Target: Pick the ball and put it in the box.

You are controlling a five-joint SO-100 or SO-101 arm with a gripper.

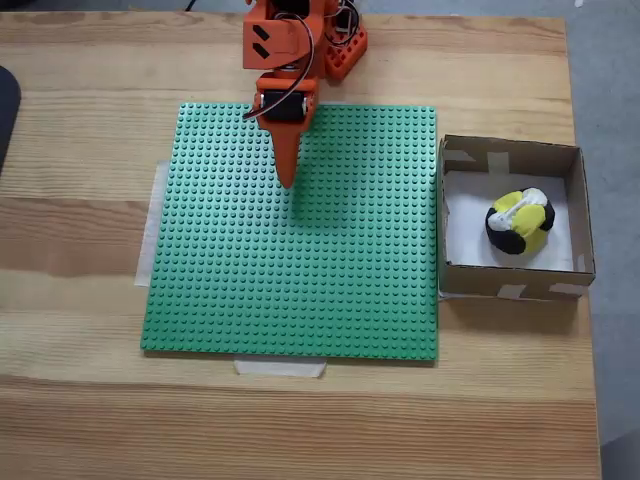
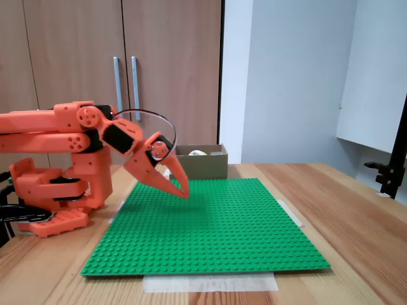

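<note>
Fixed view from above: the ball lies inside the box, on its white floor, a little toward the wall farthest from the claw, yellow, black and white patches facing up. It is well apart from the claw, off to the right in this view. The box sits on the wooden surface just beside the right edge of the green studded baseplate, pale tape patches on its walls. The claw hangs over the upper left part of the baseplate, its orange fingers drawn together to one point and gripping nothing.

From the side in another fixed view, the claw tilts down toward the baseplate, tip just above the studs. The box stands beyond it, with a sliver of the ball over its rim.
</note>
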